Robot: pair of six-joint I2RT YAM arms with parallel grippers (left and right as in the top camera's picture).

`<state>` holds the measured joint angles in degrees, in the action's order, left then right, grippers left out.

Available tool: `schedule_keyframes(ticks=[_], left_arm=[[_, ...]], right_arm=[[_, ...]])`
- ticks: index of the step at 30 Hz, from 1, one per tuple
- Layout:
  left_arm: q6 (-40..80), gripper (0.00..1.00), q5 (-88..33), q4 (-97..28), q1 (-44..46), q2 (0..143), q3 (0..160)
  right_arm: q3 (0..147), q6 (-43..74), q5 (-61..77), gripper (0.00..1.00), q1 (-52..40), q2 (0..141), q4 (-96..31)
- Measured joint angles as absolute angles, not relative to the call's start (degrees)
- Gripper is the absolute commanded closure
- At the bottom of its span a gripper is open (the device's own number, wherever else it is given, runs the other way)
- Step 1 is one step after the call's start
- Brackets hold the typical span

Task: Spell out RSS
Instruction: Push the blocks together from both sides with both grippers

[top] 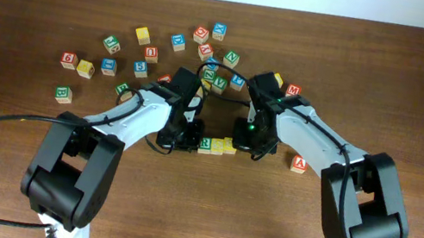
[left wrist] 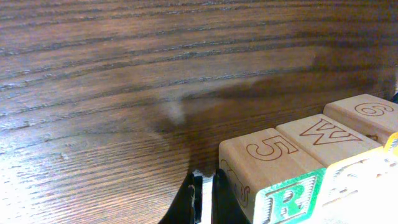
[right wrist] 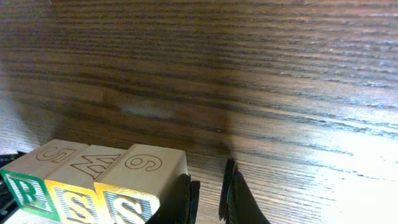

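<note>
The R block (right wrist: pixel 25 190) and two S blocks (right wrist: pixel 99 202) sit touching in a row on the counter (right wrist: pixel 280 93), so RSS looks done. Left hand (left wrist: pixel 204 199) and right hand (right wrist: pixel 208 196) are nearly closed, holding nothing.

The three pale wooden blocks (right wrist: pixel 93 180) show a green R (right wrist: pixel 25 191) and yellow S faces (right wrist: pixel 78 202), on a dark brown table (right wrist: pixel 249 74) with fine grain lines.
</note>
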<state>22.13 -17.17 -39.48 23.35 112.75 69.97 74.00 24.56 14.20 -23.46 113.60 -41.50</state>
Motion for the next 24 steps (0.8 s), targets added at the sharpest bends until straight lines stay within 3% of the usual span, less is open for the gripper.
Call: schedule_keyframes(ticks=[6, 10, 24], left_arm=[[22.11, 0.99, -17.15, -39.48, 23.35, 112.75, 69.97], [22.13, 0.99, -17.19, -39.46, 23.35, 112.79, 69.97], [22.11, 0.98, -17.37, -39.42, 23.35, 112.79, 69.97]], right_arm=[[73.97, 23.44, 13.37, 0.92, -21.71, 113.62, -38.54], [73.95, 23.62, 20.51, 0.91, -19.86, 113.65, -32.51], [73.95, 23.46, 22.70, 0.92, -22.24, 113.65, -34.52]])
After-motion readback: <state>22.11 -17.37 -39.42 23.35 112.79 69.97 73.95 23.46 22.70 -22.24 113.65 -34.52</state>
